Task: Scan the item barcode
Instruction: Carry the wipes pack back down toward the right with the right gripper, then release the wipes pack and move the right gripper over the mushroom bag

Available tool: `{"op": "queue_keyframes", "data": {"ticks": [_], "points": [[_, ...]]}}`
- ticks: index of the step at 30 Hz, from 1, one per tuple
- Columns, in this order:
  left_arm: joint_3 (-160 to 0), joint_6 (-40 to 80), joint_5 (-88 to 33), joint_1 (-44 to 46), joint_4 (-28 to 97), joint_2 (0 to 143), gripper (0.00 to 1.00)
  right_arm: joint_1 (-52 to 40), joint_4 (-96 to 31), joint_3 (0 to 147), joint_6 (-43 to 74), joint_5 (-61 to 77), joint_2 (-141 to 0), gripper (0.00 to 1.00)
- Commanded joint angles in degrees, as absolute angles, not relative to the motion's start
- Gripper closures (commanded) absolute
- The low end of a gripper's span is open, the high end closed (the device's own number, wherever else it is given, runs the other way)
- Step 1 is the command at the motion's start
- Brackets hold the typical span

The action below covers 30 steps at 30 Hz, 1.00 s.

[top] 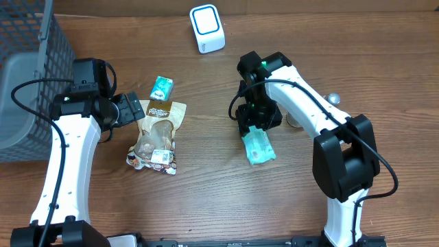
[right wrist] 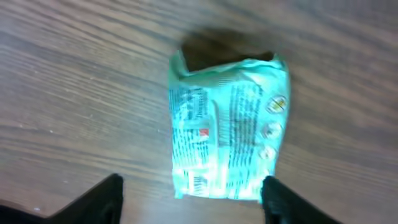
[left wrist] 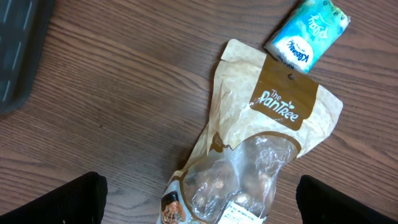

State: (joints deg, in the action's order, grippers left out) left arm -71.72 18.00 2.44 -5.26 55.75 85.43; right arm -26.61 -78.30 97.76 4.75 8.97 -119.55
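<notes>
Two grippers stand open, neither holding anything. The right gripper (right wrist: 194,193) hangs just above the green pack (right wrist: 227,127). The pack lies flat on the table (right wrist: 62,93), its near end between the spread fingers, its long axis running straight ahead of them, and its printed face up. The left gripper (left wrist: 199,199) hovers over the pouch (left wrist: 267,149), well apart from the pack. The right is nearer, having just released the pack. The scanner (top: 207,27) sits beyond it, off to its left.

Under even light, I see a brown wood-grain worktop (top: 206,206), a grey mesh basket (top: 27,75) at its left edge.
</notes>
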Motion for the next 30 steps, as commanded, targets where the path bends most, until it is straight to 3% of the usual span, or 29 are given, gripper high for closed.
{"op": "queue_keyframes", "data": {"ticks": [1,4,8,16,19,30], "points": [[-72.12,17.80,3.16,-5.23,55.64,85.93,0.00,-26.39,-76.55,97.67,6.02,8.38,-119.39,0.21],[-72.12,17.80,3.16,-5.21,55.64,85.93,0.00,-26.39,-73.58,97.67,10.41,7.33,-119.39,0.15],[-72.12,17.80,3.16,-5.23,55.64,85.93,0.00,-27.03,-69.78,97.54,18.96,8.32,-119.39,0.14],[-72.12,17.80,3.16,-5.23,55.64,85.93,0.00,-33.30,-60.18,94.06,19.77,15.38,-119.39,0.11],[-72.12,17.80,3.16,-5.21,55.64,85.93,0.00,-36.84,-55.72,91.83,19.81,15.49,-119.39,0.00],[-72.12,17.80,3.16,-5.23,55.64,85.93,0.00,-44.64,-38.20,82.04,28.32,7.49,-119.39,0.00]]}}
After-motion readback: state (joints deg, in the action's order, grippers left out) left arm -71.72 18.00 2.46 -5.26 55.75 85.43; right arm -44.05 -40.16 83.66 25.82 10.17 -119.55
